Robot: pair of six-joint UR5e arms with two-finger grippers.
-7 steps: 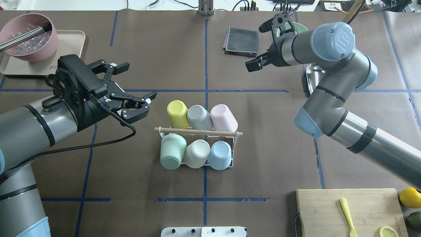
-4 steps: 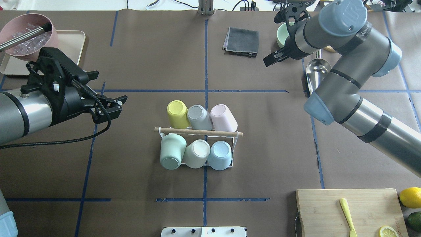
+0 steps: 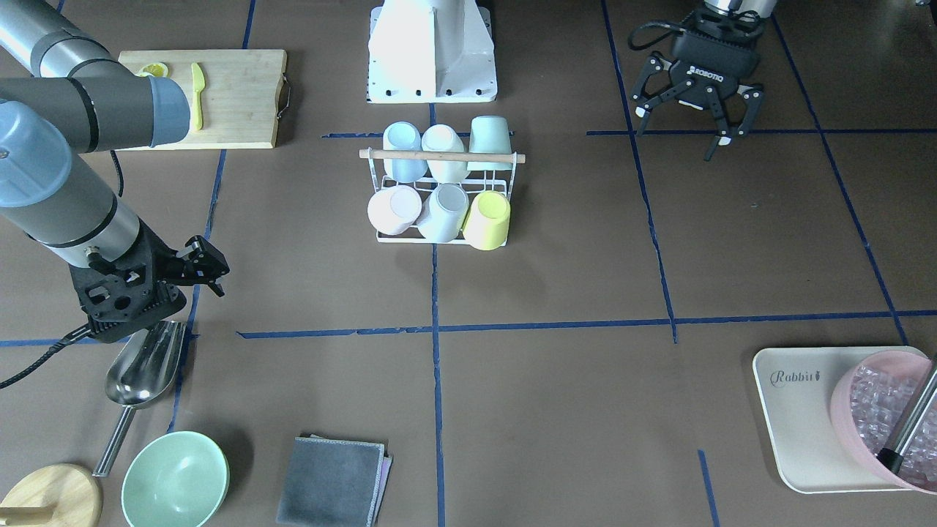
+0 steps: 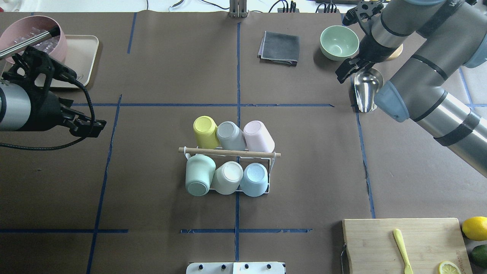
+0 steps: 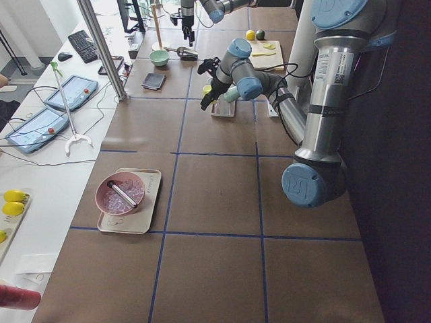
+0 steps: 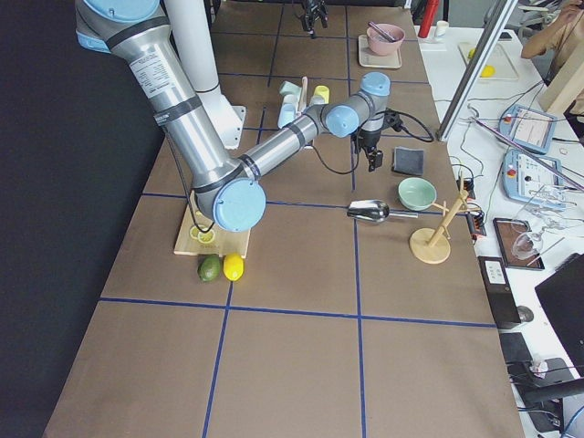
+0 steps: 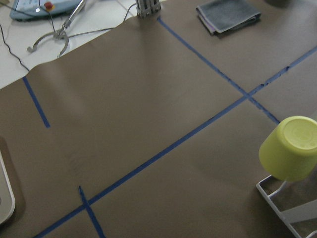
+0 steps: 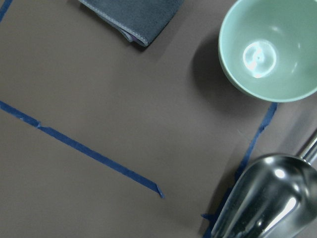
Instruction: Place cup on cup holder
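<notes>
The front-facing view gives the clearest look at the left pincer [image 3: 687,133]: its fingers are spread wide over bare table [image 3: 556,380] with nothing between them. The right pincer [image 3: 210,272] is seen edge-on here, so its gap cannot be told; nothing shows in it. A pink bowl [image 3: 849,410], well apart from the left pincer, holds clear ice cubes and a metal-handled tool, and sits on a cream tray [image 3: 794,410].

The overhead view shows the cup holder [image 4: 229,152] between the two pincers, well apart from both. Six cups [image 4: 227,176] sit on it (three on either side of the wooden rod), bases upward. A green bowl [image 4: 338,42], empty, sits just beside the right pincer, with a metal scoop [image 4: 366,89] beside it.

Both side views show the pincers too small to judge.

The left wrist view catches a folded grey cloth and a yellow cup [image 7: 292,148] upturned at the holder's corner. The right wrist view shows the same cloth [image 8: 138,15].
</notes>
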